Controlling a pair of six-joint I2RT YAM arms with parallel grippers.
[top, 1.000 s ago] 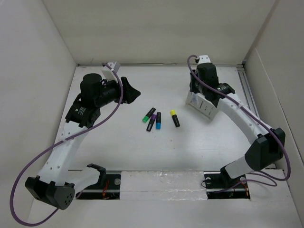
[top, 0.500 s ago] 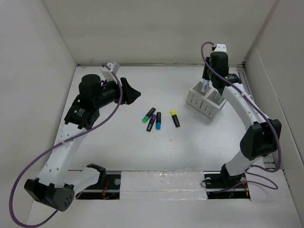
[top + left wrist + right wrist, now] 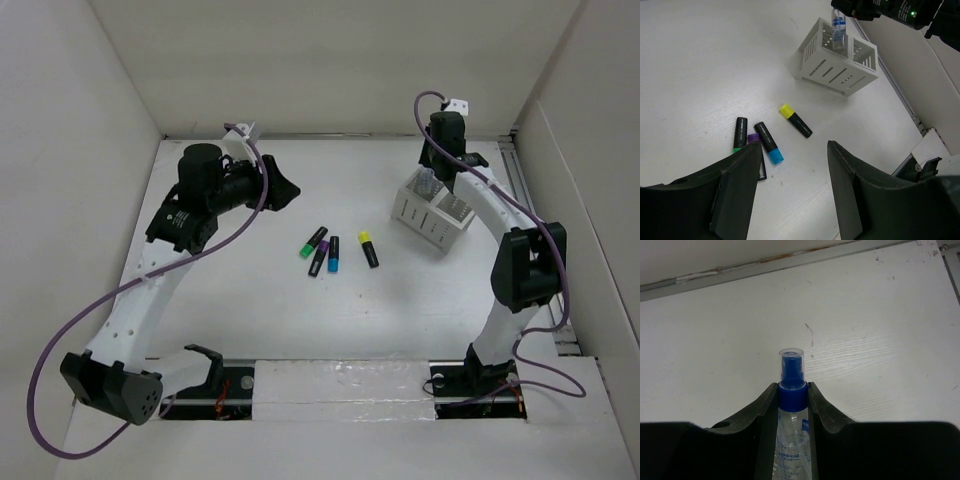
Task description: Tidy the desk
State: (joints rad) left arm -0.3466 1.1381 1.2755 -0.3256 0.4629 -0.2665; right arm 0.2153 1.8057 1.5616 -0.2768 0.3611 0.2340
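White panel walls (image 3: 330, 60) close in the desk (image 3: 300, 310), a flat matte white top that fills the floor of the overhead view, with a metal rail (image 3: 900, 95) along its 3 o'clock edge.

Near the middle of the desk lie four highlighters. The green highlighter (image 3: 314, 242), purple highlighter (image 3: 320, 258) and blue highlighter (image 3: 333, 254) sit close together, nearly parallel, green and blue caps toward 6 o'clock, purple cap toward 12. The yellow highlighter (image 3: 368, 249) lies apart from them at 3 o'clock of the blue one, its cap toward 12.

At about 2 o'clock from the desk's centre stands a white two-compartment box (image 3: 415, 215) with slotted walls. The right gripper (image 3: 792, 386) hangs over it, fingers pointing more sideways than down and clamped on the neck of a spray bottle (image 3: 791, 362), which is clear with a blue collar and a clear cap. The bottle is upright and its lower part sits inside the compartment on the box's 9 o'clock side; whether its base touches the bottom cannot be told.

The left gripper (image 3: 792, 147) hovers above the desk at about 10 o'clock, well apart from the highlighters, jaws about half open with nothing between them. Its wrist view looks down on the highlighters, one finger hiding part of the purple one.
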